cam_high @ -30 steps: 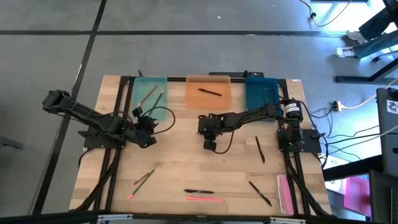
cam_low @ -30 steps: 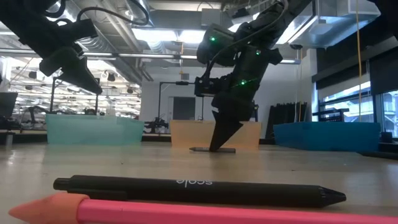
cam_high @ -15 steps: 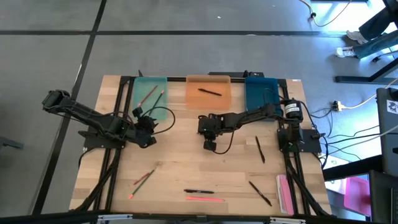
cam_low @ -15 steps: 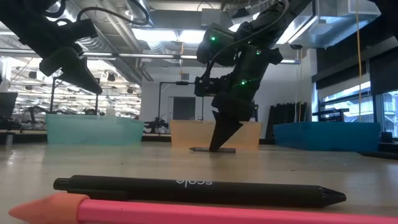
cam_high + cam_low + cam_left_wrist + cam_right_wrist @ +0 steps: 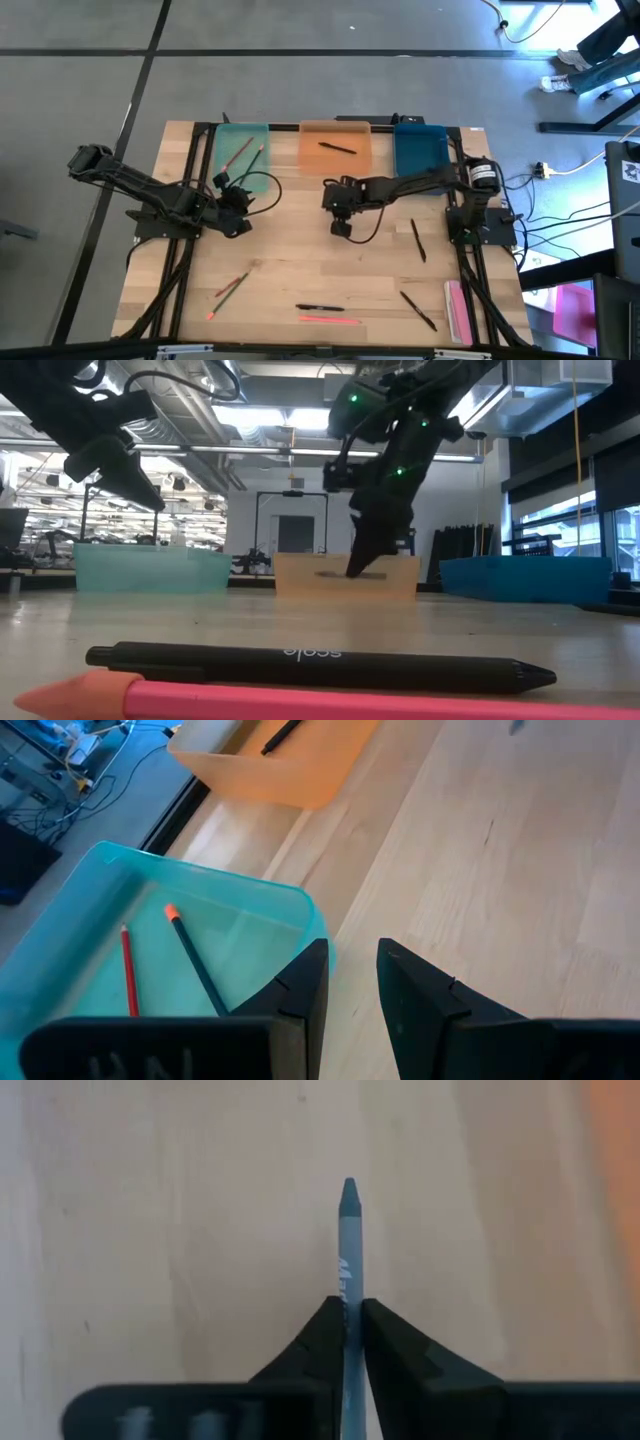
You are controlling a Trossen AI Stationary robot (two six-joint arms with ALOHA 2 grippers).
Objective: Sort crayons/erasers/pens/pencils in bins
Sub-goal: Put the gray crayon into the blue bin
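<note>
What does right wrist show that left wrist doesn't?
Right wrist only: the right gripper shut on a grey-blue crayon, lifted over bare table.
Left wrist only: the left gripper, fingers apart and holding nothing, beside the teal bin with two pencils in it, plus the orange bin with a black pen.
Both: the wooden tabletop.

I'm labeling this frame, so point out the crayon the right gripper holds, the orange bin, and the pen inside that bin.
crayon (image 5: 347,1230): right wrist view, grey-blue shaft near the tip.
orange bin (image 5: 311,158): high view, bare floor by one edge.
pen (image 5: 338,147): high view, middle of the black barrel.
</note>
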